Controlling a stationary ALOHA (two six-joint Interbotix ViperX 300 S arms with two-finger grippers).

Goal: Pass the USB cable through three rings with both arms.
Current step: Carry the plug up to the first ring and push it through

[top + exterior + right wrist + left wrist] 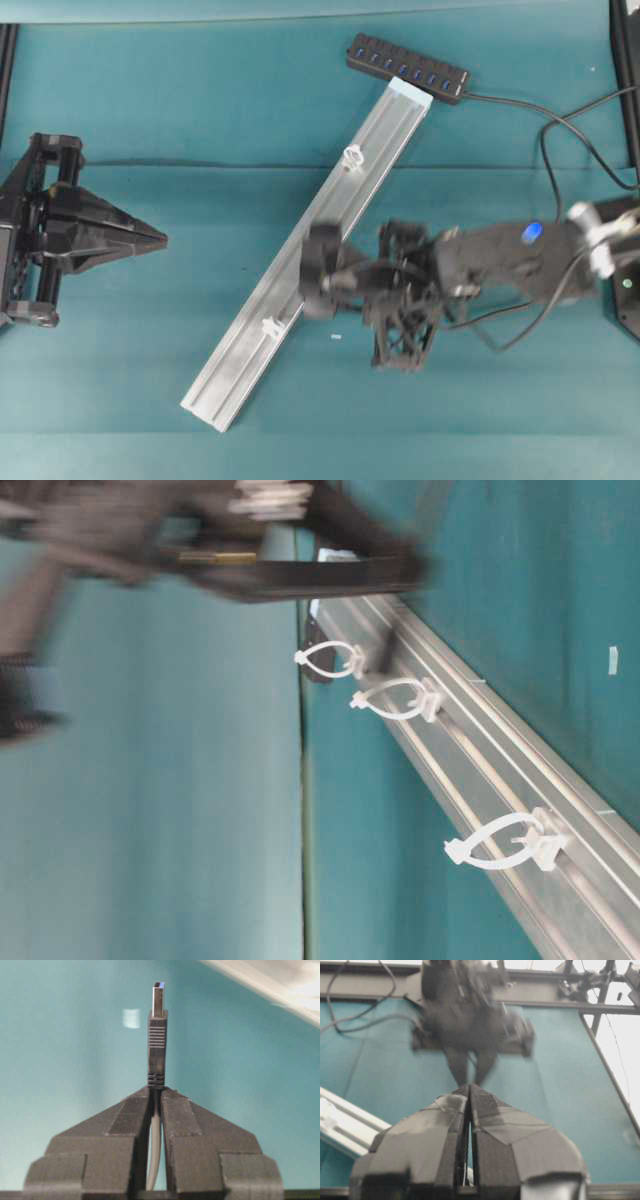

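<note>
My right tool (156, 1091) pinches the USB cable (156, 1045) behind its plug beside the mid-desk rail (310, 255); left tool (150, 238) closed empty; three rings (392, 700) still unthreaded.

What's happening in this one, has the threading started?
Not yet, as far as these views show. The right claw is shut on the USB cable just behind its plug, which sticks out past the fingertips. That arm is blurred over the middle of the silver rail. The three rings show nothing through them in the table-level view. The left claw sits shut and empty off to the left, away from the rail.
</note>
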